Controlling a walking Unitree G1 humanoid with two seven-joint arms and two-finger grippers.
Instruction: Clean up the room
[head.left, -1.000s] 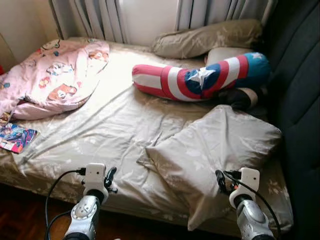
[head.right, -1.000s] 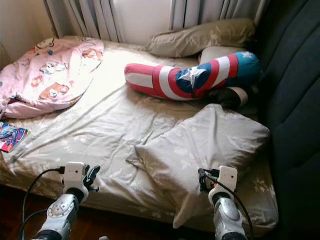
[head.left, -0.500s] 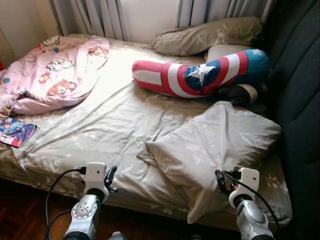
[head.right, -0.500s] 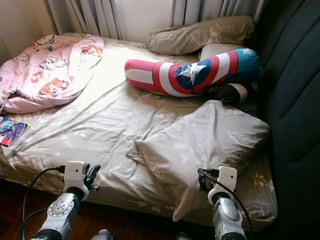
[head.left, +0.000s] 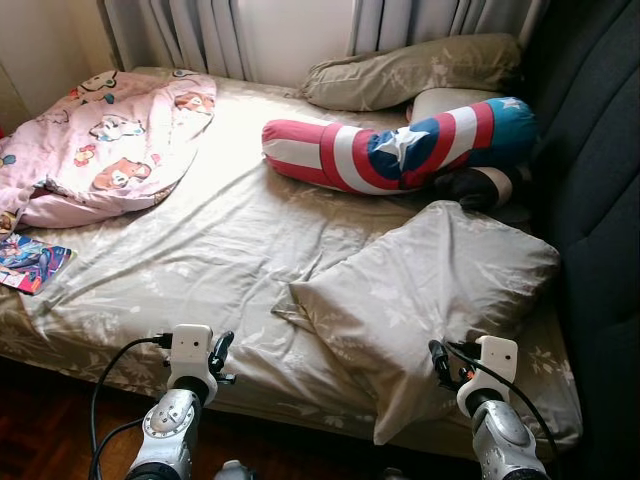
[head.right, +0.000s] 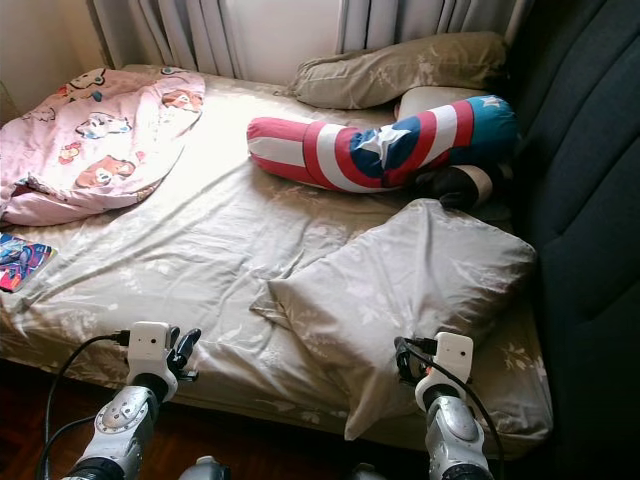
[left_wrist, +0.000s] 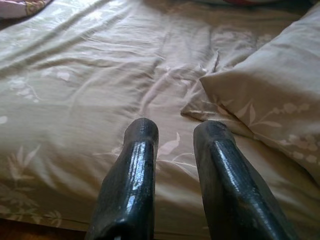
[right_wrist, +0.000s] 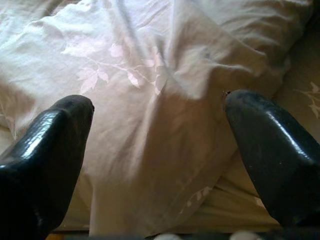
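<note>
A crumpled beige pillow (head.left: 430, 290) lies on the bed's near right side, one corner hanging over the front edge. My right gripper (right_wrist: 159, 107) is open just before that corner, with nothing between its fingers. My left gripper (left_wrist: 175, 130) hovers at the bed's front edge over the beige sheet (head.left: 200, 250), its fingers a little apart and empty. A red, white and blue star bolster (head.left: 400, 155) lies across the far side. A pink cartoon blanket (head.left: 100, 140) is bunched at the far left, and a colourful comic book (head.left: 30, 262) lies near it.
A second beige pillow (head.left: 410, 75) rests against the curtains (head.left: 200, 35) at the back. A dark padded headboard (head.left: 600, 200) runs along the right. A dark object (head.left: 480, 187) sits under the bolster's end. Wooden floor (head.left: 40, 430) lies before the bed.
The whole picture has shifted a little as the camera moved, so more of the bed's front edge shows. Both grippers hold the same pose.
</note>
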